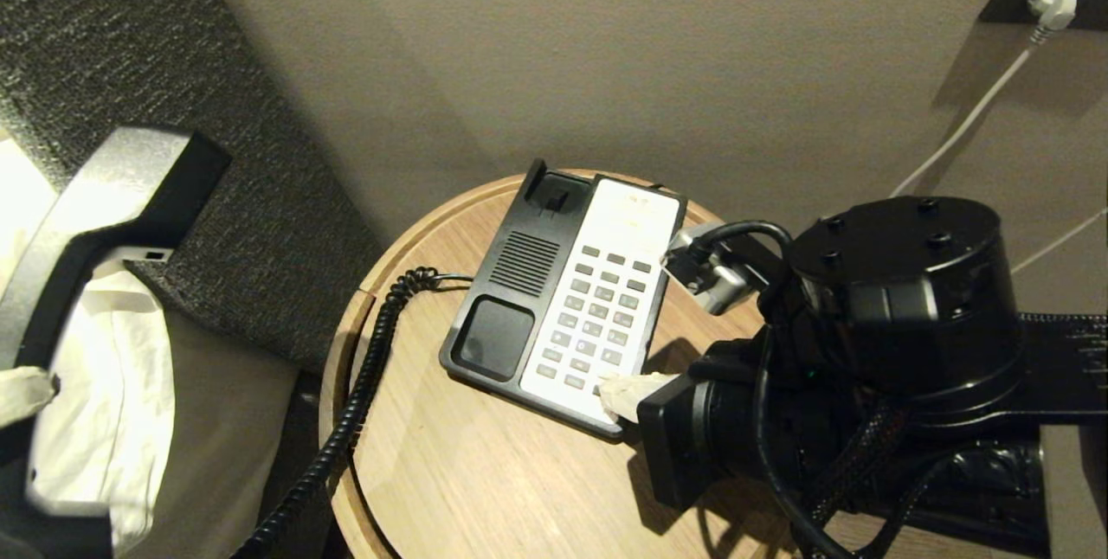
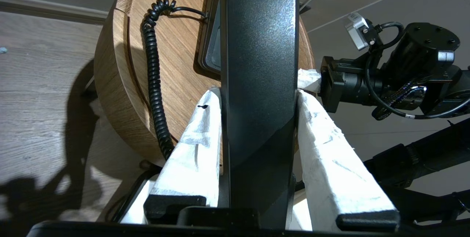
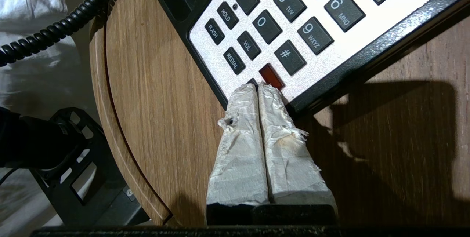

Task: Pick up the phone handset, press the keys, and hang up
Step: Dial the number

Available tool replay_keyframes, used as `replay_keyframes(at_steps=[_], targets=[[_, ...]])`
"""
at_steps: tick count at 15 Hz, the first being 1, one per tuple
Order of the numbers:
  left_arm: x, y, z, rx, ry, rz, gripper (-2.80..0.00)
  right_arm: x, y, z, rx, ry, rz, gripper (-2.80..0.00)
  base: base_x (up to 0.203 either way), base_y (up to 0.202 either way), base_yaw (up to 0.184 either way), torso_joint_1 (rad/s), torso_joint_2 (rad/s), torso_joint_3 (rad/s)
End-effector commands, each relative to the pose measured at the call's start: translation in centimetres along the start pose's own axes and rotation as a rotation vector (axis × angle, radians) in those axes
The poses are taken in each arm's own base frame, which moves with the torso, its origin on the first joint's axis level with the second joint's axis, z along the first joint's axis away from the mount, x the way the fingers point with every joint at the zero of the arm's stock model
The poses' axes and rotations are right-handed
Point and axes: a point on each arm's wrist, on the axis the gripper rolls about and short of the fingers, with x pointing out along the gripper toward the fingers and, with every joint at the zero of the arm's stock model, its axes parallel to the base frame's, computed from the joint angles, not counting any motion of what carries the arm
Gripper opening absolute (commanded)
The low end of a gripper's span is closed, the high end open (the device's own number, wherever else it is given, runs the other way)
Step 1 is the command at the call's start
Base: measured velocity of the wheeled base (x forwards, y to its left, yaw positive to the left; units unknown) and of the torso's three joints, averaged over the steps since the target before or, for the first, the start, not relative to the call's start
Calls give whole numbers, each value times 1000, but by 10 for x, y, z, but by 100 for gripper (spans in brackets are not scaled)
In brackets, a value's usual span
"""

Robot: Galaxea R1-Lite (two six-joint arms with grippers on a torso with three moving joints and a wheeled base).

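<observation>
At lower centre of frame: right gripper [image 3: 257, 88], fingers pressed together, over keypad [image 1: 597, 308]; left gripper [image 2: 259, 94] pinching handset [image 2: 259, 64]. Key-pressing underway; hanging up probably follows.

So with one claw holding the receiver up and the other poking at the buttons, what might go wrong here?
The right gripper, shut, sits at the keypad's bottom edge by the red key; it could hit the wrong key or miss altogether. Pushing near that edge might slide the phone base on the round table. The coiled cord could tug the base if the left gripper lifts the phone handset further.
</observation>
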Motion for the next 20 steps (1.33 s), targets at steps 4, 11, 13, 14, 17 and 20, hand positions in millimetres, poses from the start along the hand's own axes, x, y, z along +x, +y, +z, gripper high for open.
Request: replay_keyframes(at_steps=[4,11,13,14,17,20], targets=[[-1,0,1,-4,-5,-1,-280,4,0,-3,-1,16,-8,-280,0,0,0,0,0,0],[0,4,-7,1,15,12,-280,-6,0,3,7,-18,1,-280,0,0,0,0,0,0],[3,3,-7,4,24,15,-280,-14,-1,5,8,-38,7,-280,0,0,0,0,0,0],[6,2,-6,5,31,19,-280,-18,-1,8,10,-53,8,-280,0,0,0,0,0,0],[17,-1,-4,16,55,34,-280,-30,-2,9,15,-71,14,-280,0,0,0,0,0,0],[36,-9,3,31,72,42,-280,-41,-9,12,28,-100,2,-280,0,0,0,0,0,0]])
